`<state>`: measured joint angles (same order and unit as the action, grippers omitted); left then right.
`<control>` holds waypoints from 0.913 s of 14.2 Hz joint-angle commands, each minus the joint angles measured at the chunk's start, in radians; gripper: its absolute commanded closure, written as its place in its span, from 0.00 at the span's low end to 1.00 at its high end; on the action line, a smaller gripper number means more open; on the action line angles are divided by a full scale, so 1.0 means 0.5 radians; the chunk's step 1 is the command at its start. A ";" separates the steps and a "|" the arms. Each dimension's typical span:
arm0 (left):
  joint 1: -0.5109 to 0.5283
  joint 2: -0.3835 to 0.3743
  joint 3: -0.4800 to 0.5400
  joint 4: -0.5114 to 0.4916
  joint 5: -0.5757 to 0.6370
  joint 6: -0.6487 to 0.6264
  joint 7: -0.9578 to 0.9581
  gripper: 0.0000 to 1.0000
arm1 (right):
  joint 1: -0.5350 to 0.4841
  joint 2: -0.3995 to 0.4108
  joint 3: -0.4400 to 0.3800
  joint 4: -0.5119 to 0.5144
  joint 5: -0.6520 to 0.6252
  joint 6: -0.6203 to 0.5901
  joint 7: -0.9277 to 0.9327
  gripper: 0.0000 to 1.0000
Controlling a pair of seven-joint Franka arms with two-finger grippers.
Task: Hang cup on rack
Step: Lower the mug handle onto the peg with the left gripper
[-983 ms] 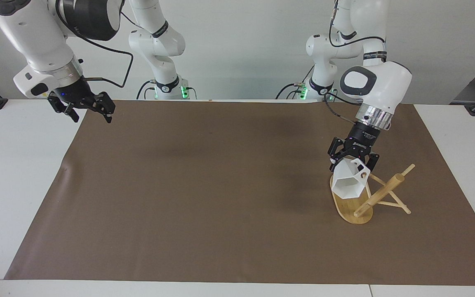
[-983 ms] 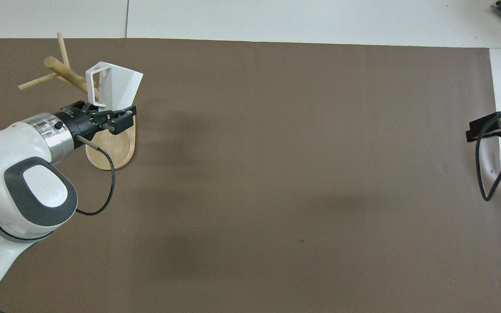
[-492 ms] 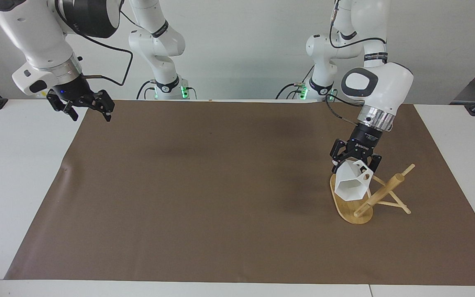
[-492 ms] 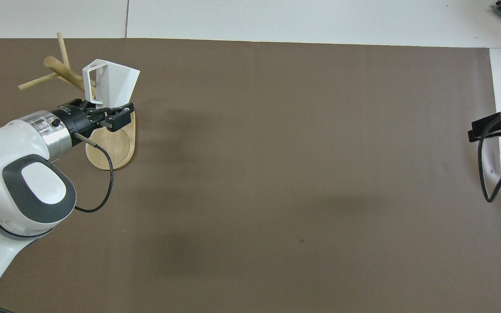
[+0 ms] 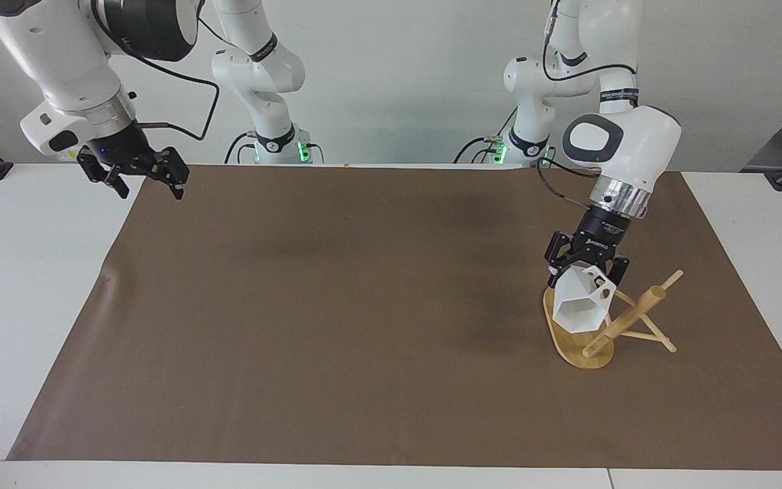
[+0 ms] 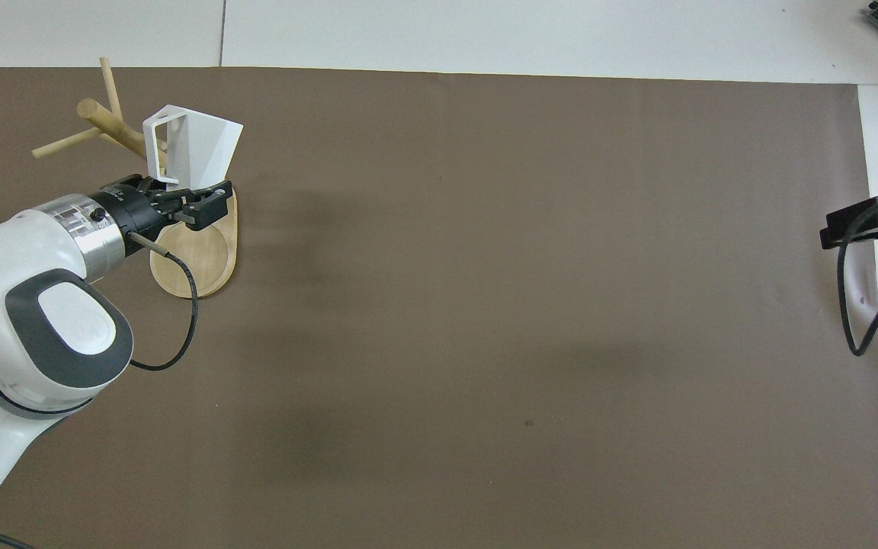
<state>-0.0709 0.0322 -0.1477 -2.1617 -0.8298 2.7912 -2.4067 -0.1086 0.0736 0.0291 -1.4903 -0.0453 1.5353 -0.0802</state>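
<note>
Bamboo mug rack [image 5: 591, 339], light-coloured with an oval flat base, a thick leaning post and thin pegs, stands on the brown table mat [image 5: 337, 319] toward the left arm's end of the table. The left gripper [image 5: 584, 266] is clamped on the base of the small white faceted cup [image 5: 578, 304], which hangs in the air over the rack's base, hexagonal mouth tipped toward the facing camera and its flat pierced handle [image 5: 599, 283] turned toward the post. Compared with a second ago, the cup sits slightly closer to the post: in the overhead view its handle frame [image 6: 158, 145] now overlaps the post [image 6: 113, 126] a little more, and the wrist has drawn back a touch. The shift is small and slowing between the last two samples. Judgement: the arm is in the fine-alignment stage, lining the handle hole up with a peg; the cup is not yet hung, and whether a peg has entered the hole cannot be told. The right gripper [image 5: 145, 175] waits with fingers apart over the mat's edge at the right arm's end, holding nothing.
</note>
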 commanded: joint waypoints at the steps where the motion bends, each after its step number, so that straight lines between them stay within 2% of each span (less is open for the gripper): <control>1: 0.025 0.028 0.007 0.028 0.034 0.023 0.030 1.00 | -0.004 -0.046 -0.003 -0.044 0.038 0.003 0.026 0.00; 13: 0.062 0.034 0.013 0.016 0.034 0.054 0.030 1.00 | -0.001 -0.046 0.000 -0.044 0.038 0.000 0.026 0.00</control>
<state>-0.0564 0.0399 -0.1376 -2.1617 -0.8298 2.8002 -2.3933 -0.1080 0.0736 0.0292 -1.4903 -0.0452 1.5353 -0.0803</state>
